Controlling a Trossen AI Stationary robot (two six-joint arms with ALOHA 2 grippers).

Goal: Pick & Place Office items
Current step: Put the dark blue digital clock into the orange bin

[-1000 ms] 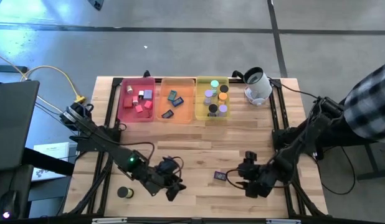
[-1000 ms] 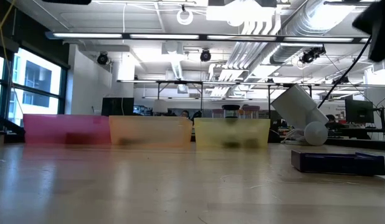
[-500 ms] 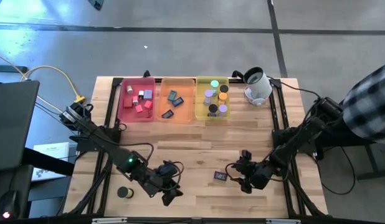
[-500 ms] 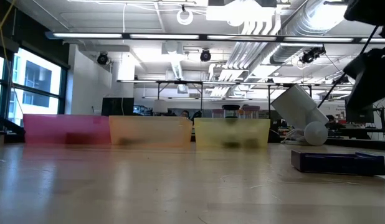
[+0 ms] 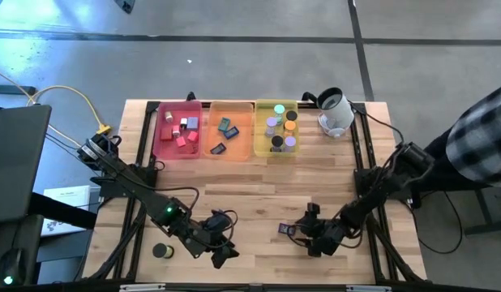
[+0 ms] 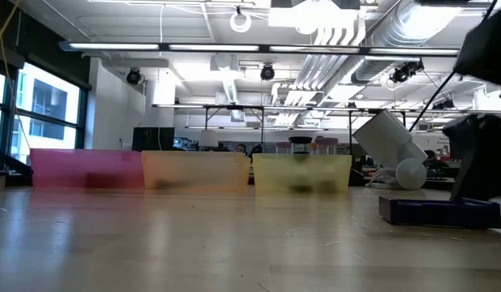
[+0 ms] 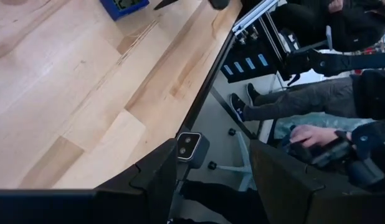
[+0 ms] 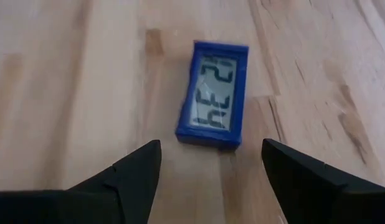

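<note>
A flat dark blue rectangle with a grey display [image 8: 214,96] lies flat on the wooden table, near its front edge and right of the middle [image 5: 286,230]. My right gripper [image 8: 211,155] hangs open just short of it, slanting down, with a finger to each side and neither touching it. My left gripper [image 5: 222,248] stands open over the table's near edge, left of the middle, with nothing between its fingers [image 7: 161,171]. A green-and-black cylinder [image 5: 161,251] stands on the table near the front left corner.
Pink [image 5: 177,130], orange [image 5: 229,130] and yellow [image 5: 276,128] trays with small pieces line the far edge. A white rounded device [image 5: 336,112] lies to their right. A person's plaid sleeve [image 5: 477,138] shows beyond the table's right edge.
My right gripper has come down toward the table and a little toward its left edge, closing in on the blue rectangle. It has stayed open. The blue rectangle has not moved.
</note>
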